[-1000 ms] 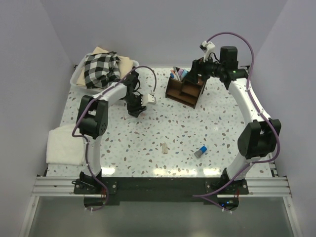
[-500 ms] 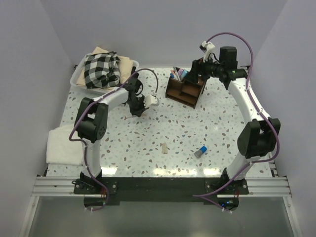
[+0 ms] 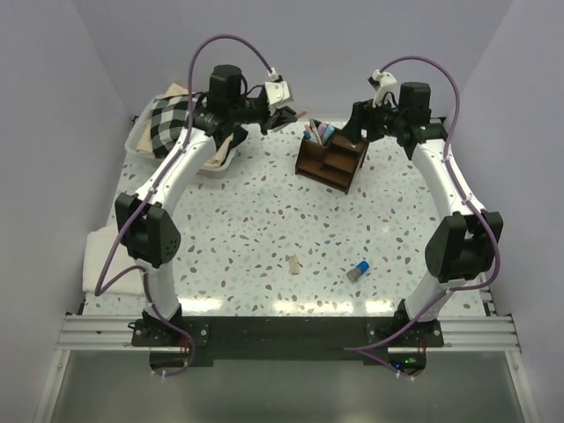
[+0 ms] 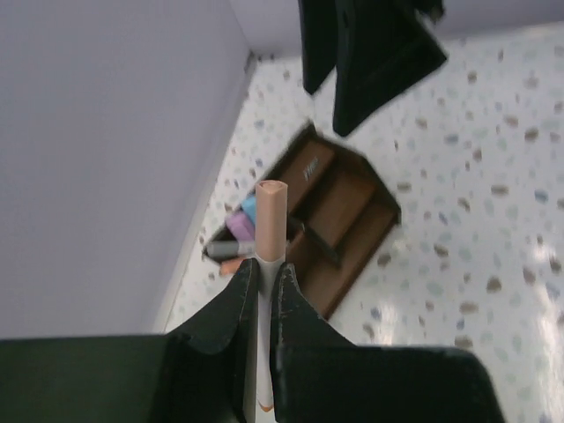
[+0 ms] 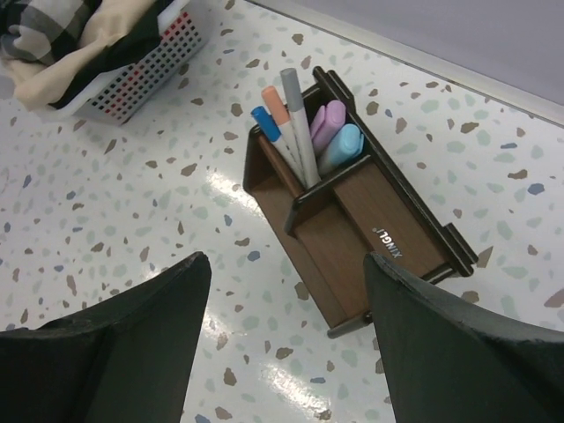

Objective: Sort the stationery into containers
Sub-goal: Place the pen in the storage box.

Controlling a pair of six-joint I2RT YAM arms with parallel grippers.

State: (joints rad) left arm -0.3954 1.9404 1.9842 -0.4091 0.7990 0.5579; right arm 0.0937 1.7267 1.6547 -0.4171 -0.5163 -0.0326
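My left gripper (image 3: 287, 117) is shut on a white pen with orange ends (image 4: 270, 216), held raised just left of the dark brown wooden organizer (image 3: 331, 164). In the left wrist view my left gripper (image 4: 267, 275) points the pen toward the organizer (image 4: 348, 216). My right gripper (image 3: 354, 129) hangs open and empty over the organizer's far right side; in the right wrist view my right gripper (image 5: 285, 259) is above the organizer (image 5: 370, 233). Several pens (image 5: 300, 132) stand in its tall back compartment. A beige stub (image 3: 293, 263) and a blue-grey cylinder (image 3: 358, 270) lie on the table near the front.
A white tub of checked cloth (image 3: 176, 123) stands at the back left, also in the right wrist view (image 5: 132, 70). A folded white cloth (image 3: 110, 260) lies at the left edge. The walls close in behind and at both sides.
My left arm has risen from the table at left centre and swung back and right toward the organizer, carrying the pen. My right arm has hardly moved.
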